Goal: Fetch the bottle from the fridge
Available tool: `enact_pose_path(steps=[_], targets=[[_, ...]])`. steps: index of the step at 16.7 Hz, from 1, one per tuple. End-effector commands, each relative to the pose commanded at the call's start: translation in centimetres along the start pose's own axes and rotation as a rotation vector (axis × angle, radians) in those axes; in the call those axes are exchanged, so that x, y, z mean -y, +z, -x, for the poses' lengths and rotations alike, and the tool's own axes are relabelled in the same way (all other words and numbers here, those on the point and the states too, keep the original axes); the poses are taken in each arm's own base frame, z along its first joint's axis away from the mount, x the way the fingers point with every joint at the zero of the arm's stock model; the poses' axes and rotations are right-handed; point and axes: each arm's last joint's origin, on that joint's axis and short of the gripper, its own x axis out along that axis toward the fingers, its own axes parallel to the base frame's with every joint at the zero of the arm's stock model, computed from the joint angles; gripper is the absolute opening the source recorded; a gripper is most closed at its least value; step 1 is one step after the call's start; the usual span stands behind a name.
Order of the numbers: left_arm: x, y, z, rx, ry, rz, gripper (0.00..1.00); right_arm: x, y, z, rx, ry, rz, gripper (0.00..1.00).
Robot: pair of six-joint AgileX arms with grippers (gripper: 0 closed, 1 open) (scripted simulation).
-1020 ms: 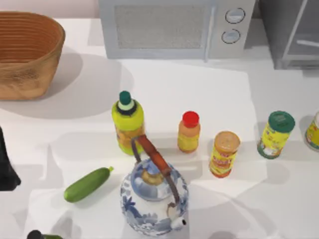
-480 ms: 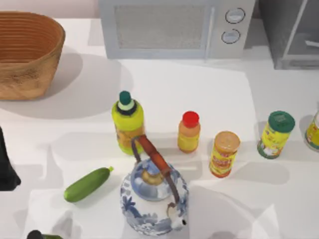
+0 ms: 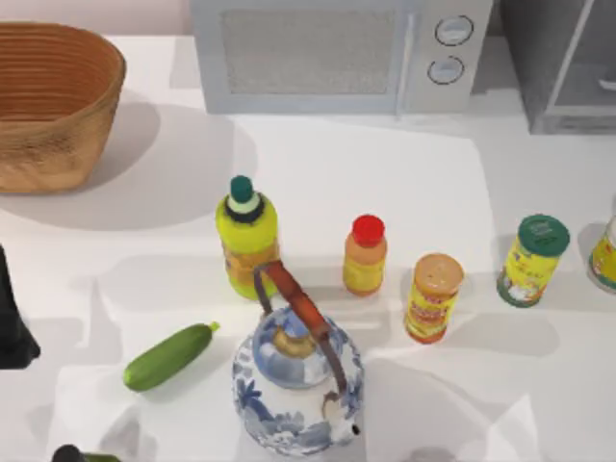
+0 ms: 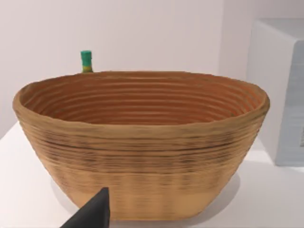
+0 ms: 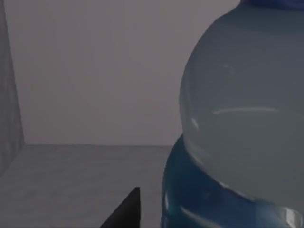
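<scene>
The bottle (image 5: 237, 109) looms very close in the right wrist view, clear and pale bluish-white with a blue band low on its body and a blue cap at the frame's upper edge. It stands on the grey floor inside the fridge (image 5: 71, 180). A dark part of my right gripper (image 5: 127, 210) shows just beside the bottle's base. In the top view the fridge (image 3: 563, 67) is the grey box at the back right, with a thin silvery bar across it. My left arm (image 3: 12, 327) is parked at the table's left edge.
A wicker basket (image 3: 48, 106) sits back left and a microwave (image 3: 337, 53) back centre. Mid-table stand a yellow-green bottle (image 3: 247, 236), an orange bottle (image 3: 366, 255), two canisters (image 3: 433, 298) (image 3: 532, 260), a blue-white teapot (image 3: 296, 380) and a cucumber (image 3: 168, 356).
Shadows on the table's front right have shifted, and a pale shape in the fridge opening has slid toward the right edge. The things on the table have not moved.
</scene>
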Motion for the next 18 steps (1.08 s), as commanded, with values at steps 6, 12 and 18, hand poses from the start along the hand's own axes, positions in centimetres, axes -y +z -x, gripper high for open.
enact_pose_path(steps=[6, 12, 18], targets=[[0.00, 0.00, 0.00, 0.000, 0.000, 0.000, 1.00, 0.00, 0.00, 0.00, 0.000, 0.000, 0.000, 0.17], [0.00, 0.00, 0.00, 0.000, 0.000, 0.000, 1.00, 0.00, 0.00, 0.00, 0.000, 0.000, 0.000, 0.00], [0.00, 0.00, 0.00, 0.000, 0.000, 0.000, 1.00, 0.13, 0.23, 0.02, 0.003, -0.002, -0.001, 0.00]])
